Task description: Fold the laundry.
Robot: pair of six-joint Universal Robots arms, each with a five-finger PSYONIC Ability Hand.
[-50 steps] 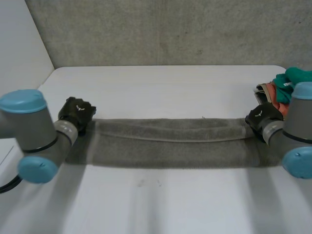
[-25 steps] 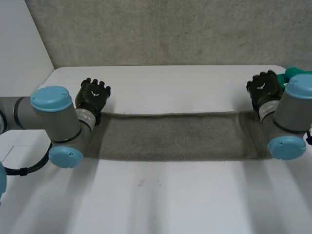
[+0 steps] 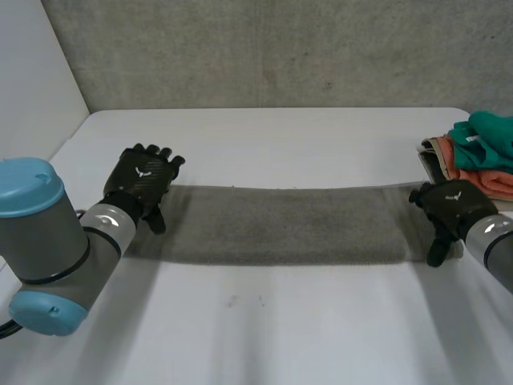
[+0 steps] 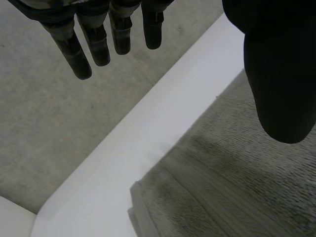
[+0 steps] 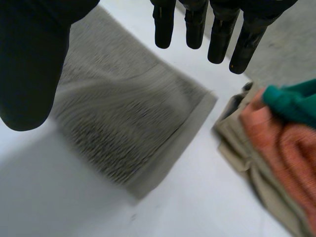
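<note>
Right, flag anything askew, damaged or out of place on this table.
Nothing stands out. The long grey folded towel lies flat across the white table, the left robot hand and right robot hand open at its ends. A teal, orange and beige clothes pile sits nearby.

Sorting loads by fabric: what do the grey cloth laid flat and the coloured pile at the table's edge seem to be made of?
Grey cloth: probably cotton terry towelling, matte; the right wrist view shows a ribbed, nubbly surface and a flat woven hem. Coloured pile: soft matte fabrics, the orange one fuzzy, perhaps terry or fleece; fibre unclear.
</note>
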